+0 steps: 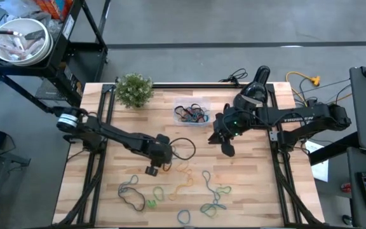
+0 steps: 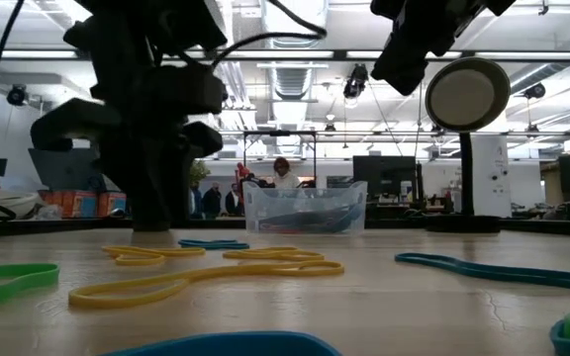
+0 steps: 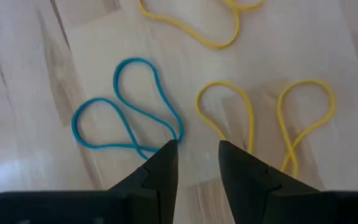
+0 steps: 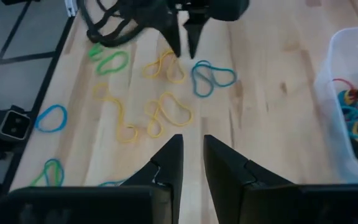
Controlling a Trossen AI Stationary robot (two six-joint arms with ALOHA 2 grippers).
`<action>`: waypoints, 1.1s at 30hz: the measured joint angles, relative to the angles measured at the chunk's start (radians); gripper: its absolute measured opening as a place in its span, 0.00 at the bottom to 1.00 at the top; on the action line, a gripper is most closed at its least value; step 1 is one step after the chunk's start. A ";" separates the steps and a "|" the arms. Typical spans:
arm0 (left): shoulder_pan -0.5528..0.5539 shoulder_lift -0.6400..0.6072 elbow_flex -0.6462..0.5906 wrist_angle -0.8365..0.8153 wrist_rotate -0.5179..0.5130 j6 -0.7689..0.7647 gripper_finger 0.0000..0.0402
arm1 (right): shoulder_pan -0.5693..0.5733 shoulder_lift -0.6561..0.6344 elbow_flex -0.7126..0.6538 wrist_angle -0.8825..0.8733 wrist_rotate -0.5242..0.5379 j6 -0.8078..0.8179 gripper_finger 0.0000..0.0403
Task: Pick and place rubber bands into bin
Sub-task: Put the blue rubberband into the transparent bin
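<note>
My left gripper (image 3: 197, 155), part open and empty, hovers by blue band (image 3: 126, 106): drop straight, straddle one strand, pinch.

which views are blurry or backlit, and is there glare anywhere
Low view: the nearest rubber bands are out of focus, and the arms are dark silhouettes against bright ceiling lights; the bin is fairly sharp. Left wrist view: even light, blue band crisp, own fingers soft-edged. High view: evenly lit, no strong glare.
</note>
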 joint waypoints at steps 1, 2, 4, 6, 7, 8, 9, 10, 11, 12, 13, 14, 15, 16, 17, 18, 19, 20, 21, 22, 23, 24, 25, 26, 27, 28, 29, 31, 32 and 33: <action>0.003 0.007 0.001 -0.002 0.000 0.006 0.25 | 0.005 0.000 -0.001 0.000 0.000 0.007 0.14; 0.006 0.015 0.004 0.002 0.000 0.007 0.25 | 0.008 0.000 -0.002 0.000 -0.001 0.014 0.15; 0.014 0.026 0.005 0.000 0.000 0.007 0.25 | 0.018 0.000 -0.003 0.001 0.001 0.026 0.15; 0.023 0.034 0.008 0.002 0.000 0.011 0.25 | 0.028 0.000 -0.004 0.001 0.006 0.035 0.14; 0.027 0.038 0.009 0.003 -0.001 0.015 0.25 | 0.035 0.000 -0.004 0.001 0.017 0.039 0.15; 0.032 0.040 0.010 0.003 -0.001 0.022 0.25 | 0.042 0.000 -0.004 0.001 0.025 0.043 0.15; 0.036 0.041 0.010 0.002 -0.001 0.032 0.25 | 0.047 0.000 -0.004 0.001 0.027 0.047 0.15; 0.040 0.043 0.010 0.003 -0.003 0.038 0.25 | 0.052 0.000 -0.004 0.001 0.030 0.053 0.15; 0.045 0.046 0.010 0.003 -0.003 0.042 0.25 | 0.058 0.000 -0.004 0.001 0.032 0.059 0.14; 0.050 0.048 0.010 0.003 -0.003 0.044 0.25 | 0.062 0.000 -0.004 0.002 0.032 0.065 0.14; 0.054 0.050 0.010 0.002 -0.003 0.050 0.25 | 0.068 0.000 -0.004 0.001 0.034 0.069 0.15; 0.059 0.051 0.010 0.003 -0.001 0.059 0.25 | 0.073 0.000 -0.004 0.001 0.035 0.075 0.15; 0.062 0.053 0.010 0.003 0.002 0.067 0.25 | 0.079 0.000 -0.004 0.001 0.041 0.081 0.15; 0.066 0.056 0.010 0.003 0.011 0.080 0.25 | 0.085 0.000 -0.004 0.002 0.053 0.086 0.15; 0.069 0.062 0.010 0.004 0.023 0.089 0.25 | 0.090 0.000 -0.004 0.001 0.059 0.087 0.15; 0.072 0.068 0.010 0.005 0.029 0.096 0.25 | 0.095 0.000 -0.004 0.002 0.067 0.089 0.15; 0.074 0.073 0.010 0.004 0.036 0.102 0.25 | 0.101 0.000 -0.004 0.002 0.078 0.090 0.15; 0.076 0.076 0.010 0.005 0.044 0.109 0.25 | 0.105 0.000 -0.004 0.002 0.080 0.089 0.15; 0.077 0.081 0.010 0.006 0.052 0.112 0.25 | 0.109 0.000 -0.004 0.002 0.081 0.090 0.15; 0.078 0.086 0.012 0.007 0.057 0.115 0.25 | 0.112 0.000 -0.004 0.002 0.081 0.092 0.15; 0.078 0.089 0.012 0.007 0.057 0.116 0.25 | 0.115 0.000 -0.004 0.002 0.081 0.096 0.15; 0.078 0.090 0.012 0.007 0.056 0.116 0.25 | 0.116 0.000 -0.004 0.002 0.081 0.102 0.15; 0.078 0.094 0.013 0.008 0.057 0.116 0.25 | 0.117 0.000 -0.004 0.003 0.083 0.106 0.15; 0.078 0.098 0.016 0.006 0.058 0.116 0.25 | 0.117 0.000 -0.006 0.003 0.084 0.108 0.15; 0.078 0.099 0.020 0.003 0.058 0.116 0.25 | 0.117 0.000 -0.006 0.002 0.086 0.111 0.15; 0.078 0.100 0.023 0.001 0.058 0.116 0.25 | 0.117 0.000 -0.008 0.002 0.088 0.114 0.15; 0.078 0.101 0.026 0.000 0.057 0.116 0.25 | 0.117 0.000 -0.008 0.002 0.094 0.115 0.15; 0.080 0.103 0.031 0.000 0.049 0.114 0.25 | 0.117 0.000 -0.010 0.002 0.107 0.115 0.15; 0.082 0.103 0.032 0.000 0.046 0.114 0.24 | 0.117 0.000 -0.011 0.002 0.110 0.115 0.15; 0.084 0.103 0.032 0.001 0.045 0.114 0.23 | 0.117 0.000 -0.011 0.002 0.113 0.115 0.15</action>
